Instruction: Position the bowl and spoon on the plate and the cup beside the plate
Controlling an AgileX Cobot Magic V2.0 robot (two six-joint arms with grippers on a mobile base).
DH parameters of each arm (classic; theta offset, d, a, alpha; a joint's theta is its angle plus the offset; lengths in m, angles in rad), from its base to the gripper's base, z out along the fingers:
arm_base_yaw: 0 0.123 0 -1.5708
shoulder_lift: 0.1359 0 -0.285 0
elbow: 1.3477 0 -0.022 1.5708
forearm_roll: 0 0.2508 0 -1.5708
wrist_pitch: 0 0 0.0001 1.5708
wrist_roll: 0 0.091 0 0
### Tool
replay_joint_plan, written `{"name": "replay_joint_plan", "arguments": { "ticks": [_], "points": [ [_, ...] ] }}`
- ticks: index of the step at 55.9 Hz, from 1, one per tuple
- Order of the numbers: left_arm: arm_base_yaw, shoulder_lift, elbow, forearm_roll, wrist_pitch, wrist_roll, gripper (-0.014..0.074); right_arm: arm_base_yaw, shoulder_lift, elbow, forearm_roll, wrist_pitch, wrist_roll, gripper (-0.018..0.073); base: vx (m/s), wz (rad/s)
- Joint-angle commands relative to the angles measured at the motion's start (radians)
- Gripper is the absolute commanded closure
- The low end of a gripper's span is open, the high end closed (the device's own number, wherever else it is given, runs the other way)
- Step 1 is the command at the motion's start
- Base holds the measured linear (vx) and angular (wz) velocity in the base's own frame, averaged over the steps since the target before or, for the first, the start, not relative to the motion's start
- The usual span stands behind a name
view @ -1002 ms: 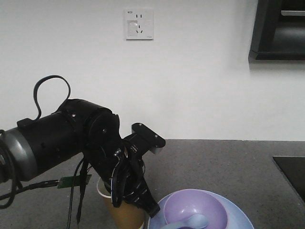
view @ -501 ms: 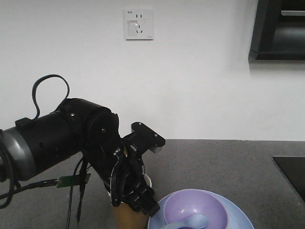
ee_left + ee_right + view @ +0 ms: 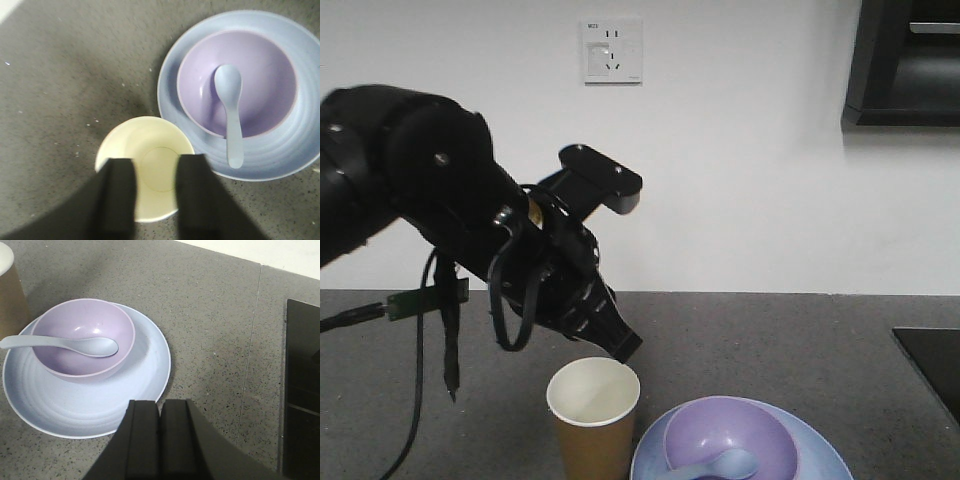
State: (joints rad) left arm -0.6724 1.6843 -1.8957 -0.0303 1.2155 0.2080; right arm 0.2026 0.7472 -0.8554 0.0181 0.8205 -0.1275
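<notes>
The brown paper cup (image 3: 593, 420) stands upright on the counter, just left of the pale blue plate (image 3: 820, 462). A lavender bowl (image 3: 730, 430) sits on that plate, and the pale spoon (image 3: 720, 465) lies in it. My left gripper (image 3: 610, 337) hangs open above the cup, apart from it. In the left wrist view the fingers of the gripper (image 3: 156, 165) frame the cup's white inside (image 3: 150, 142), beside the plate (image 3: 300, 150), bowl (image 3: 265, 85) and spoon (image 3: 230, 110). My right gripper (image 3: 160, 405) is shut and empty high above the counter.
The grey speckled counter (image 3: 215, 315) stretches around the dishes. A black cooktop (image 3: 302, 390) lies at the right. A white wall with a socket (image 3: 612, 50) stands behind, and a dark cabinet (image 3: 905, 60) hangs top right.
My left arm has lifted up and away from the cup. The cup, held low between the fingers a second ago, now stands free beside the plate.
</notes>
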Motion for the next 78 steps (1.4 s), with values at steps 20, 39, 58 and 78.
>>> {"name": "replay_joint_plan", "arguments": {
  "ticks": [20, 39, 58, 78],
  "points": [
    [-0.001, -0.491, 0.552, 0.012, -0.511, -0.073, 0.0599, -0.001, -0.005, -0.029, -0.002, -0.088, 0.020, 0.0568, 0.00, 0.00],
    [-0.001, -0.969, 1.223, 0.012, -0.910, -0.249, 0.0599, 0.000, -0.195, 0.229, 0.041, -0.461, 0.020, 0.0568, 0.00, 0.00],
    [-0.001, -1.134, 1.322, 0.012, -0.909, -0.255, 0.0599, 0.000, -0.279, 0.332, 0.036, -0.534, 0.021, 0.0568, 0.00, 0.00],
    [-0.001, -1.133, 1.322, 0.012, -0.910, -0.255, 0.0599, 0.000, -0.279, 0.332, 0.036, -0.534, 0.021, 0.0568, 0.00, 0.00]
  ]
}}
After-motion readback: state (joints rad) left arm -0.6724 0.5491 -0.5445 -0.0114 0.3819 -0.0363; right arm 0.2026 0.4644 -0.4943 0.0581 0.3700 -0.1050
